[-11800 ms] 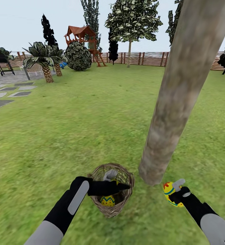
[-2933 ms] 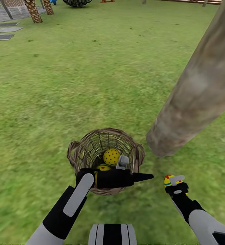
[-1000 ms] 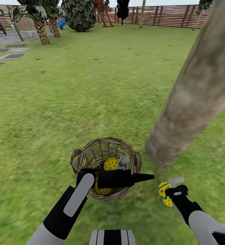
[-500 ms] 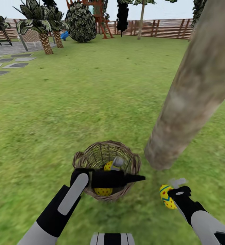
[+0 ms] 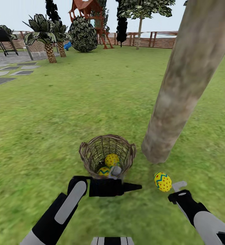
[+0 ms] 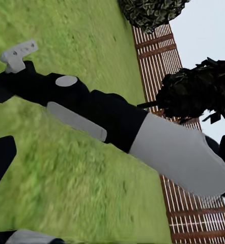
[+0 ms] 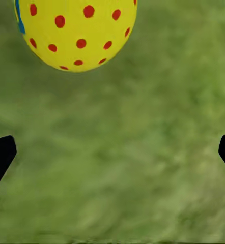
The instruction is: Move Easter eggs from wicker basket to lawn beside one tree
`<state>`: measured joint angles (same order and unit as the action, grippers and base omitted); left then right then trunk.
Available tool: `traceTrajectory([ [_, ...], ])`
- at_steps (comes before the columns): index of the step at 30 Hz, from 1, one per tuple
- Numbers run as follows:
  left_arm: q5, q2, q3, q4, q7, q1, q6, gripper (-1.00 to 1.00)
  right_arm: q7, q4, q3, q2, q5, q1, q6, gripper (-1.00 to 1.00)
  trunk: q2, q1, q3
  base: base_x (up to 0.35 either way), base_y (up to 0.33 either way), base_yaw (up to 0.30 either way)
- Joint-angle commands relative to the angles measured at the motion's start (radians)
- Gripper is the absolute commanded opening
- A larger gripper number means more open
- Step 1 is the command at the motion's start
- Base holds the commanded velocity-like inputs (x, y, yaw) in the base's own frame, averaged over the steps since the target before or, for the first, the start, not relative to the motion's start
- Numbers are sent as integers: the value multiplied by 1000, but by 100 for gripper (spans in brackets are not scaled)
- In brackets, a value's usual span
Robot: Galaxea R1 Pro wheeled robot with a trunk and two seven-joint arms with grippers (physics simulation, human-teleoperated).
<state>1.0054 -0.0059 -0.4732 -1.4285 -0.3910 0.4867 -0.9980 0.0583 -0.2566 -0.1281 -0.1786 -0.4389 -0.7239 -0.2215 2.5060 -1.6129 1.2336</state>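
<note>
1. One Easter egg (image 5: 162, 181) lay on the lawn (image 5: 75, 102) near the foot of the tree (image 5: 180, 88), free of the right hand (image 5: 179, 186), which sat just beside it on the near-right side.
2. The right hand stood open: in the right wrist view its two dark fingertips (image 7: 0, 155) were spread wide at either edge, with only grass between them and the dotted egg (image 7: 74, 31) beyond them, clear of both.
3. Two more Easter eggs, one (image 5: 111, 159) above the other (image 5: 103, 170), remained in the wicker basket (image 5: 107, 157), which stood upright on the grass just left of the trunk.
4. The left hand (image 5: 115, 171) hovered at the basket's near rim, touching or just above the eggs; whether it was open or closed could not be told from these views.
5. The eggs looked small, hard-shelled and smooth, so likely light but apt to slip or roll; a grip across the widest part of the middle, with the fingers squarely on opposite sides, seemed the safest hold.
6. The basket's open weave looked stiff yet light, liable to tip or slide if a finger caught the rim during a lift.
7. Far across the garden stood a slatted fence (image 5: 150, 39), palms (image 5: 46, 37) and grey paving slabs (image 5: 3, 73).
</note>
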Motion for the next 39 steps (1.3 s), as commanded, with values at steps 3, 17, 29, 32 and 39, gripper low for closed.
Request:
traceTrajectory([
  [3, -5, 19, 1, 1, -5, -44, 0, 100, -41, 2, -5, -20, -5, 0, -4, 100, 0, 2, -11, -336, 0, 0],
  [17, -109, 79, 9, 480, 78, -69, 178, 100, -173, 57, -3, -50, -15, 7, -1, 100, -4, 8, -65, -233, 0, 0],
  [29, -97, 67, 15, 607, 799, -69, 363, 100, -178, 87, -1, -43, -19, 14, 4, 100, -6, 12, -96, 0, 0, 0],
  [32, -96, 66, 15, 604, 805, -69, 360, 100, -178, 90, -1, -43, -19, 14, 4, 100, -13, 17, -107, 0, 0, 0],
  [39, -99, 66, 15, 611, 807, -69, 360, 100, -179, 115, -1, -41, -20, 14, 4, 100, -62, 44, -129, 0, 0, 0],
])
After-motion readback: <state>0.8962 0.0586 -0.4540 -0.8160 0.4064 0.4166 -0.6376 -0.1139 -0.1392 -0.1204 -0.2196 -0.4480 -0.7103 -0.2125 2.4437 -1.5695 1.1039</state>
